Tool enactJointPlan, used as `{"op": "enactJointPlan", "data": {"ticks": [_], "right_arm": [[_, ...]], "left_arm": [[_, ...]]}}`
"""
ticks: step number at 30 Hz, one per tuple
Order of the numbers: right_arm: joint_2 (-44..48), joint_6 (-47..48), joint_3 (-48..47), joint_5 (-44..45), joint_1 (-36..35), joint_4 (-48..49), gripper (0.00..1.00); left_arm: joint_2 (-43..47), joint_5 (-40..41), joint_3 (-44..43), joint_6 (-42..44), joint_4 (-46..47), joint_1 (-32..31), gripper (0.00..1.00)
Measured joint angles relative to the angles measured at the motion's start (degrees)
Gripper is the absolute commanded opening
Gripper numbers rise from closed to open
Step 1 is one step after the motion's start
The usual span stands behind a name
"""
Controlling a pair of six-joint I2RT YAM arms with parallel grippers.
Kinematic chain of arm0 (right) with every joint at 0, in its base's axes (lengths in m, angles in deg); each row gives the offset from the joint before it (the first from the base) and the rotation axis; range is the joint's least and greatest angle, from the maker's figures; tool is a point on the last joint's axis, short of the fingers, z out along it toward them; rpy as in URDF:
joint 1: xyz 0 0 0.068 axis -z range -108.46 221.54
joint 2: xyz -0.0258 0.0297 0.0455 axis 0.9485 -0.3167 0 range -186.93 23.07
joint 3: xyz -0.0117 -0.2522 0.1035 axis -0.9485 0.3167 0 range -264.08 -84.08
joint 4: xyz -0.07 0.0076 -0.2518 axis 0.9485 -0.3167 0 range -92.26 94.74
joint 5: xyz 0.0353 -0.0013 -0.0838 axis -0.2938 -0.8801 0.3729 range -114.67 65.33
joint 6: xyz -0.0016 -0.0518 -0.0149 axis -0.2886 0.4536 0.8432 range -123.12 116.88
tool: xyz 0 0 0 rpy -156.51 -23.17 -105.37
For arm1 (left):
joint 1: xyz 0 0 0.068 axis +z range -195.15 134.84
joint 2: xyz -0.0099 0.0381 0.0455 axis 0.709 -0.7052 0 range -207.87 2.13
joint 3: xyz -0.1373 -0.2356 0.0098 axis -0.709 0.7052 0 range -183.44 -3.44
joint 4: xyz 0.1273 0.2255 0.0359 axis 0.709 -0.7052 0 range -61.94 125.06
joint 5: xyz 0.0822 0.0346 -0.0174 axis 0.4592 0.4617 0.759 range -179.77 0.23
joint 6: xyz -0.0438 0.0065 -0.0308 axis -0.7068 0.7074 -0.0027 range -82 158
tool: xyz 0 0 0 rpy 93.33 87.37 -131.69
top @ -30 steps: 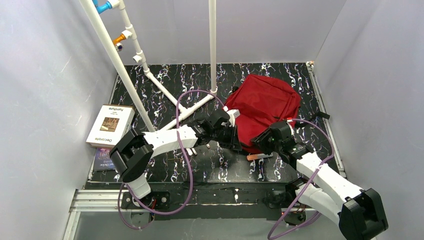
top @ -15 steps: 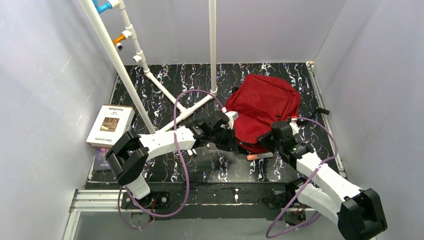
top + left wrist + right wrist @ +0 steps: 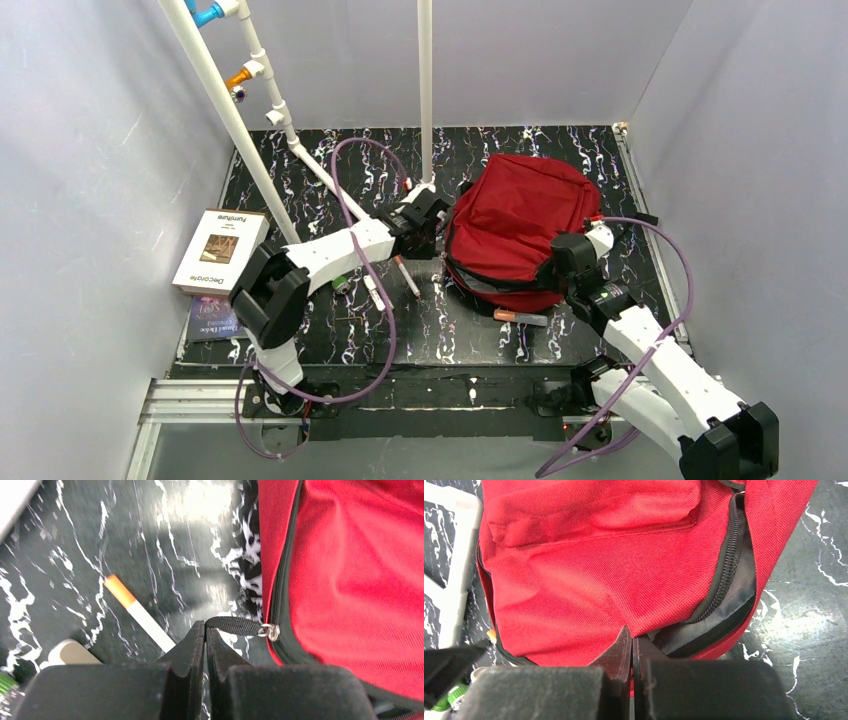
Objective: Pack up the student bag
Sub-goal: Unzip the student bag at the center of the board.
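The student bag [image 3: 520, 225] is a dark-red backpack lying at the table's middle right. My left gripper [image 3: 430, 225] is at its left edge. In the left wrist view the gripper [image 3: 205, 626] is shut on the black zip pull strap [image 3: 235, 625] of the bag [image 3: 360, 570]. My right gripper [image 3: 556, 268] is at the bag's near right edge. In the right wrist view it [image 3: 631, 636] is shut on the red fabric of the bag [image 3: 594, 570], beside an open stretch of zip showing grey lining [image 3: 724, 615].
A white pen with an orange cap [image 3: 405, 275] [image 3: 137, 612], another white pen [image 3: 373, 290] and a green item [image 3: 340, 283] lie left of the bag. An orange pen [image 3: 520, 317] lies in front of it. A white book [image 3: 221, 250] sits far left. A white pipe frame [image 3: 300, 150] crosses the back.
My left gripper moved away from me along the bag's left edge, drawing the zip pull with it and uncovering the pens. My right gripper shifted right along the bag's near edge.
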Motion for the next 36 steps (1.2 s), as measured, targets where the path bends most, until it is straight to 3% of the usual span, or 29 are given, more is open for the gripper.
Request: {"op": "enactJointPlan", "data": {"ticks": [12,19,20,21,24,27,30,34,36], "right_arm": [[5.95,8.52,2.49,-7.61,0.66,3.26,0.01],[8.33,11.85,5.95,-15.5,1.64,9.29,0.01],[8.07,12.33,5.9,-15.72,1.86,9.51,0.04],[7.63,13.07,5.73,-15.67,2.01,9.31,0.2],[2.21,15.82,0.48,-14.43,2.08,3.43,0.49],[-6.97,21.11,-10.23,-15.93,1.55,-1.77,0.66],[-8.66,25.86,-14.69,-16.5,-2.64,-3.08,0.77],[-5.86,32.35,-16.35,-16.79,-10.32,-4.76,0.85],[-5.75,34.67,-17.14,-21.27,-10.88,-4.11,0.87]], "left_arm": [[-17.16,7.67,-23.85,17.51,-3.02,1.49,0.0],[-17.94,1.29,-23.78,31.56,5.57,2.36,0.0],[-17.94,0.74,-23.61,33.07,5.97,2.38,0.0],[-17.94,0.24,-23.61,34.05,6.05,2.38,0.0],[-17.49,-2.75,-23.52,34.25,5.9,2.4,0.0],[-15.47,-8.68,-21.38,30.82,6.01,2.4,0.0],[-12.81,-15.39,-18.84,24.76,5.97,2.51,0.0],[-12.41,-22.23,-18.73,18.01,6.45,2.8,0.0],[-12.41,-23.89,-18.71,15.96,6.23,3.04,0.0]]}}
